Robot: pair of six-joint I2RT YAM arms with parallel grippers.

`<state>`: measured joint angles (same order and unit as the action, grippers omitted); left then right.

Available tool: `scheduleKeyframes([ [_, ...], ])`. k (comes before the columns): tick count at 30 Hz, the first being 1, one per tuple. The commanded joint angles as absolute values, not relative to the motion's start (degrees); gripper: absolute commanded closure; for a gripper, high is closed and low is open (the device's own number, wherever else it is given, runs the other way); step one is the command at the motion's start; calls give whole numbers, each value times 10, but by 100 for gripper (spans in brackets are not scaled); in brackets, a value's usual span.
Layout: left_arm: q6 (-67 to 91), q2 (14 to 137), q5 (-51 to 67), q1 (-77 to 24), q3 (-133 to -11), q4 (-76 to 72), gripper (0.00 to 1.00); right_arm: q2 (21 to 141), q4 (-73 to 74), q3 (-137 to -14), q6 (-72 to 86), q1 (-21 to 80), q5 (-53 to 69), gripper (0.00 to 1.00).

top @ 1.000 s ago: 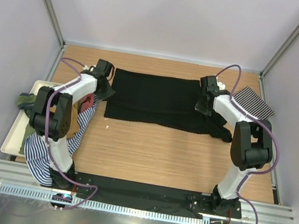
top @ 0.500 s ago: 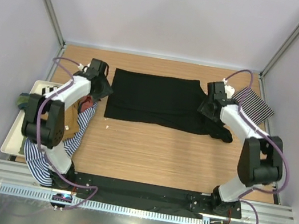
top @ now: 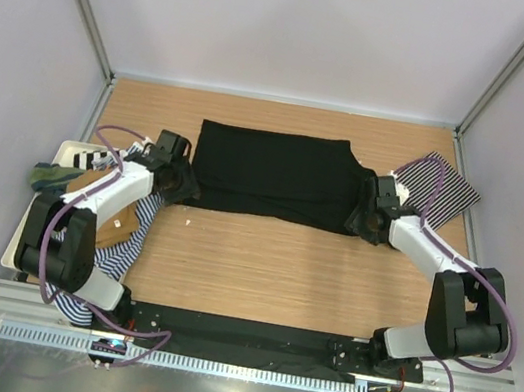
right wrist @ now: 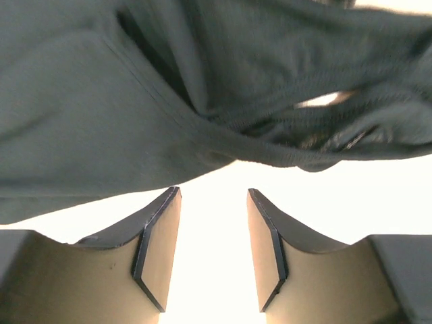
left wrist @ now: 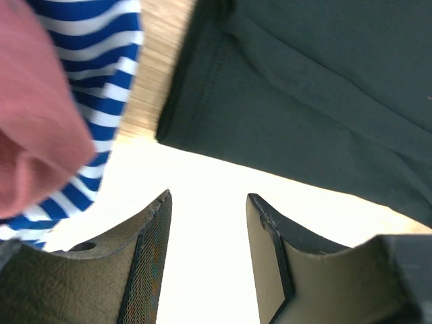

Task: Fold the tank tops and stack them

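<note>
A plain black tank top [top: 271,172] lies spread flat at the back middle of the table. My left gripper [top: 184,185] stands open at its near left corner, with nothing between the fingers; the left wrist view shows that black corner [left wrist: 304,101] just ahead of the gripper [left wrist: 208,202]. My right gripper [top: 365,221] stands open at the near right side, over the bunched black straps [right wrist: 324,128]; here too the gripper [right wrist: 212,196] holds nothing. A finely black-and-white striped tank top [top: 443,187] lies at the back right.
A white tray [top: 13,249] sits at the left edge with a heap of cloth spilling out of it: green [top: 47,176], tan [top: 118,216], blue-and-white striped [top: 136,235]. A reddish cloth [left wrist: 34,135] shows beside the left gripper. Walls close in on three sides.
Both grippers were shut about midway along the black top's sides a second ago. They have opened, let go, and moved along its side edges toward the near corners.
</note>
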<state>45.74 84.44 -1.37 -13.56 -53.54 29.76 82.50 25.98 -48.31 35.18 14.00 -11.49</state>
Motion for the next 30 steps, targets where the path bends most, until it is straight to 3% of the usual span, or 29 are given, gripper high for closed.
scheduleKeyframes([
  [1, 446, 825, -8, -145, -532, 273, 50, 807, 218, -464, 377, 140, -93, 51],
  [18, 458, 937, -7, -146, -562, 248, 56, 918, 196, -512, 381, 136, -146, 51],
  [23, 463, 954, -39, -146, -561, 255, 57, 945, 195, -523, 379, 136, -163, 55],
  [24, 463, 957, -45, -145, -563, 257, 57, 946, 192, -520, 380, 136, -167, 57],
  [27, 468, 969, -75, -145, -574, 266, 57, 936, 182, -511, 381, 137, -176, 77],
  [30, 482, 967, -100, -145, -576, 261, 57, 928, 175, -502, 378, 136, -177, 87],
])
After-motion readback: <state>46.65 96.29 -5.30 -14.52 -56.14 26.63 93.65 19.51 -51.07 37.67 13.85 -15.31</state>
